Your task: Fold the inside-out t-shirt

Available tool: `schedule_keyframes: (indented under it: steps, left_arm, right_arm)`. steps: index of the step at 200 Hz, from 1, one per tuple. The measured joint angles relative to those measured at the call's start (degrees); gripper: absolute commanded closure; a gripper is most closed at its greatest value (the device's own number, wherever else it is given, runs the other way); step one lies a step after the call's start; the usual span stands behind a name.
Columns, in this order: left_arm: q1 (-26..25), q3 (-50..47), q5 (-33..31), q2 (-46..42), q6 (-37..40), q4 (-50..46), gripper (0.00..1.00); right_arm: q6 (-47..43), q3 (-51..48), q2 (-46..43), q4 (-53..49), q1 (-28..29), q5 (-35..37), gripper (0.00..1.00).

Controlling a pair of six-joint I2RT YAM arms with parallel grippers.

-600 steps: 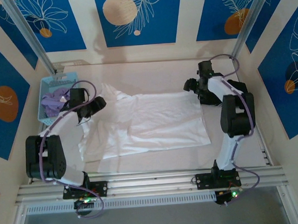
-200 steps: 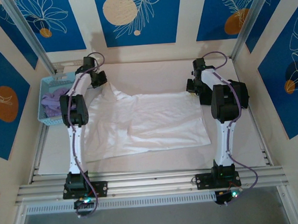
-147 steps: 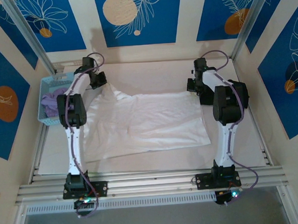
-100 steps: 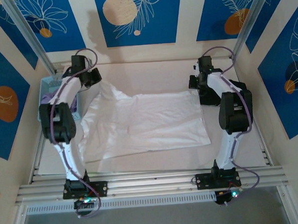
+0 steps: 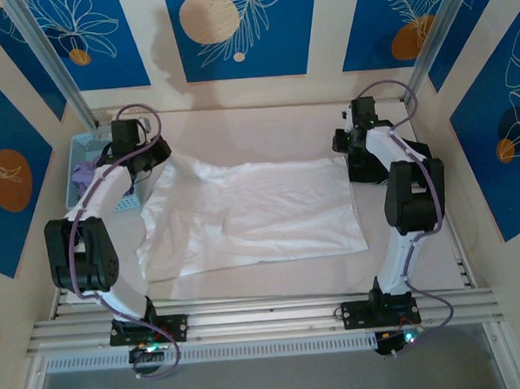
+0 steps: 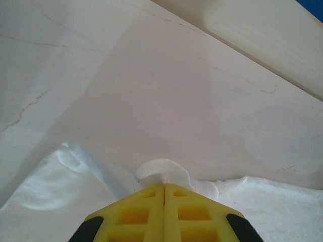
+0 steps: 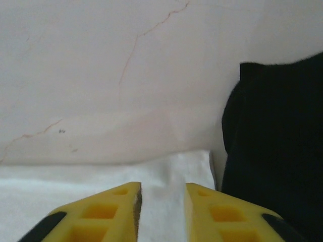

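Pale marble-look desk (image 5: 265,124) carries large white cotton t-shirt (image 5: 261,212), spread flat across desk middle. Black cloth garment (image 7: 272,151) at desk's far right. Left pincer (image 6: 164,189) clamped on shirt edge, desk's far left. Right pincer (image 7: 162,201) apart, desk's far right.

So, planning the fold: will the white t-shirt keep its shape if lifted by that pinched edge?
Probably not: the white t-shirt lies wrinkled, so it likely sags. Its fabric bunches at the shut left gripper, suggesting thin, light cloth. It may drag across the table.
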Motion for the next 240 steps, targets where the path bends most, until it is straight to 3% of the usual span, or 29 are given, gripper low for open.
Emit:
schedule_keyframes:
  steps: [56,135,202,240]
  left_arm:
    - [0.0,1.2,0.0,4.1,0.0,0.2,1.0]
    - [0.0,2.8,0.0,4.5,0.0,0.8,1.0]
    - [0.0,2.8,0.0,4.7,0.1,1.0,1.0]
    - [0.0,2.9,0.2,5.2,0.1,0.8,1.0]
  right_arm:
    - [0.0,9.2,10.2,-7.5,0.8,4.0,0.6]
    - [0.0,13.4,14.9,-14.0,0.8,7.3,0.59]
    - [-0.5,17.6,17.7,-16.9,0.7,7.1,0.91]
    - [-1.7,18.0,17.7,-16.5,0.6,7.0,0.97]
